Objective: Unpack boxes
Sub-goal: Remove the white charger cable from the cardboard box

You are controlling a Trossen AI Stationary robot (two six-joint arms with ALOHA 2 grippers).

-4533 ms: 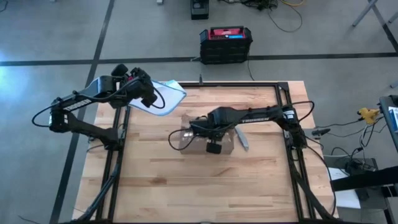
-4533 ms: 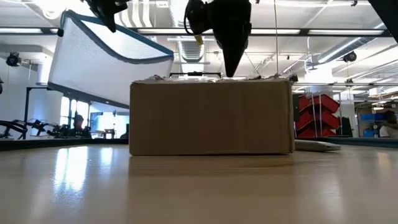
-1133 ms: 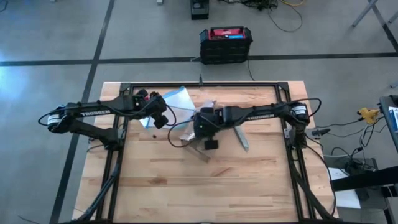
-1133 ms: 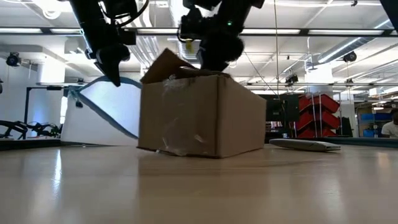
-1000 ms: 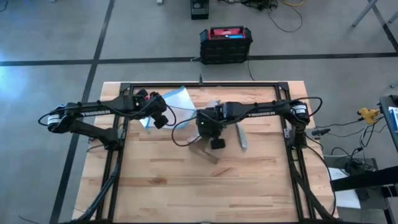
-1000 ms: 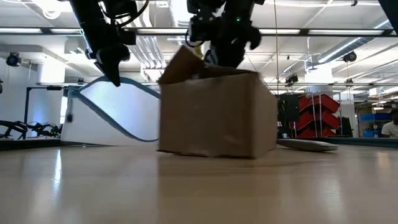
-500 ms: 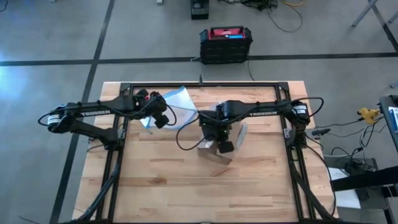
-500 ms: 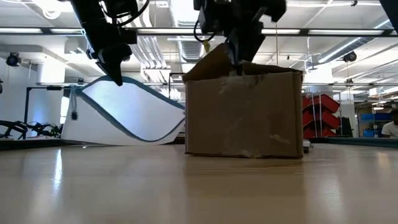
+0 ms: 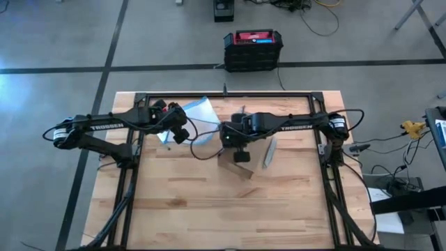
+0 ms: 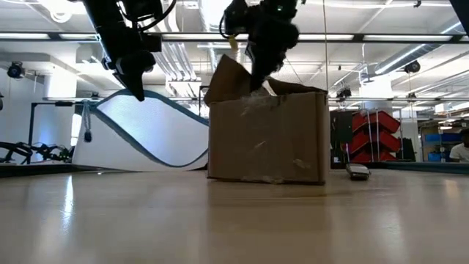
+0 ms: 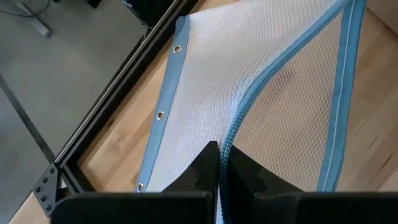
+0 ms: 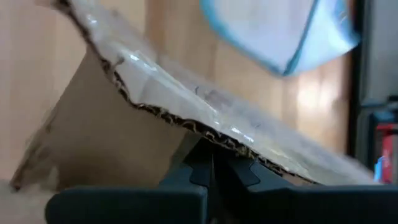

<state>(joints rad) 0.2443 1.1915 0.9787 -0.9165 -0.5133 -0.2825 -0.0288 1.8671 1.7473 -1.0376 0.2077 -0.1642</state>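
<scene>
Right gripper (image 12: 210, 163) pushing box (image 10: 267, 136) flap, opening underway; left gripper (image 11: 219, 163) pinching mesh pouch (image 11: 261, 81), already out; remaining contents unseen.

White lettering ran along the forearm of each arm in the high view. On the left arm (image 9: 104, 125) it read "TROSSEN". On the right arm (image 9: 296, 125) the same white lettering showed. No writing could be made out on the cardboard box (image 10: 267, 136), on the mesh pouch (image 11: 249, 93), or on the black-and-red case (image 9: 253, 49) beyond the table.
</scene>
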